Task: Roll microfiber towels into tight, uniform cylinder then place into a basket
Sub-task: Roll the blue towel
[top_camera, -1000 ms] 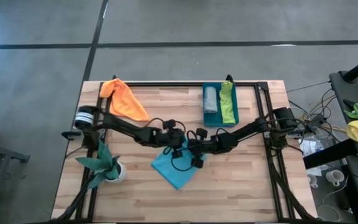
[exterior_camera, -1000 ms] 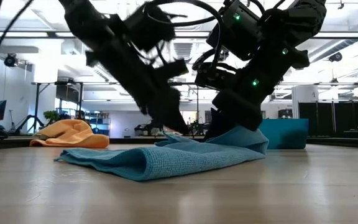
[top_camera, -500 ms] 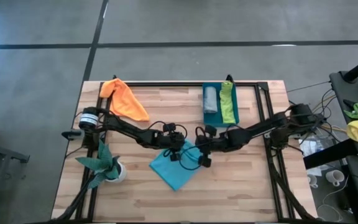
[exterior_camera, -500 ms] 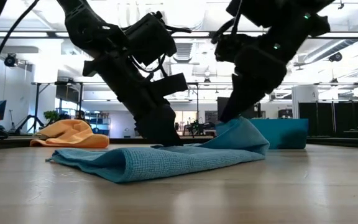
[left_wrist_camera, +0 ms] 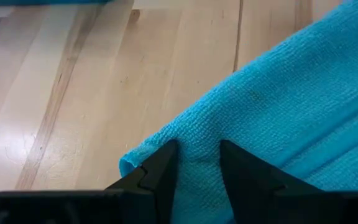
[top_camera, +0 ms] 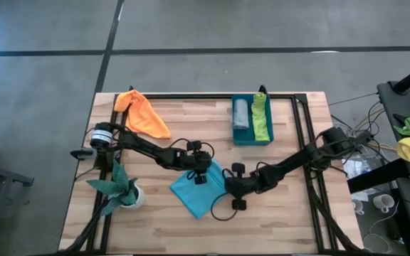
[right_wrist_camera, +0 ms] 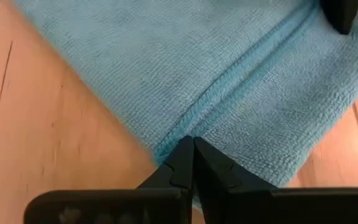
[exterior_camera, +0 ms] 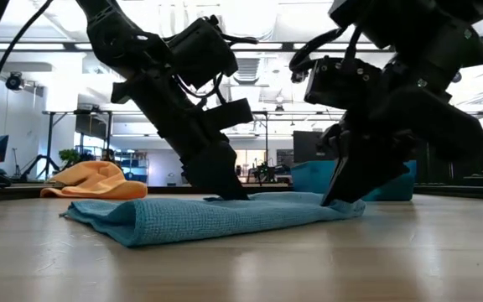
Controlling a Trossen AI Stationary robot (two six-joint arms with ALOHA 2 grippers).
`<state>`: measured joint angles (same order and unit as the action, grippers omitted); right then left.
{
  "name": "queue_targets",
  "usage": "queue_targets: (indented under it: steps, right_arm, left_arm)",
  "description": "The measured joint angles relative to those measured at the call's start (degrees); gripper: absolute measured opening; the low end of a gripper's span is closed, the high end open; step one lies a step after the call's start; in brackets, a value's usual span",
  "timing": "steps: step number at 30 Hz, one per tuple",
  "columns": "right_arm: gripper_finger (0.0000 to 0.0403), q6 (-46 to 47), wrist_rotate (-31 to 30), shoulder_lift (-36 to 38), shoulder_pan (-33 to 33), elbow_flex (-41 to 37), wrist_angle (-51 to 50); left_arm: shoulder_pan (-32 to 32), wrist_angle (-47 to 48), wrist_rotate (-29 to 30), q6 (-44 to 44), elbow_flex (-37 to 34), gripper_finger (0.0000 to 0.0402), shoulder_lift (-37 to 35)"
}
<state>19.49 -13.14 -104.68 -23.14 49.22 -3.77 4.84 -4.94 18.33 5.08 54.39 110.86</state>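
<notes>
right gripper (top_camera: 225, 186) drew back, turquoise towel (top_camera: 199, 190) folded flat

High view straight down over table (top_camera: 276, 213); low view level, close; both share turquoise towel (top_camera: 194, 193) (wrist views nearest).

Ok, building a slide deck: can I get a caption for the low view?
Both claws touch the turquoise towel flat on the table, left claw and right claw.
</notes>
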Motion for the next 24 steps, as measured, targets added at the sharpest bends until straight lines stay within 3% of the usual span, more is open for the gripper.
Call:
queue_targets:
  steps: [10,20,24]
  right_arm:
    - [0.0009,5.52,-1.08,9.78,0.43,0.06,-7.51]
    - [0.0009,7.24,-3.02,2.99,0.82,-2.12,-0.21]
    - [0.0009,7.08,-0.55,2.28,0.78,-1.53,-0.33]
  left_arm:
    - [-0.02,1.66,1.30,-4.60,0.54,0.0111,-2.88]
    - [-0.09,1.43,2.27,-4.39,0.35,0.0111,-3.12]
    - [-0.11,1.94,2.78,-4.51,0.46,0.0111,-3.72]
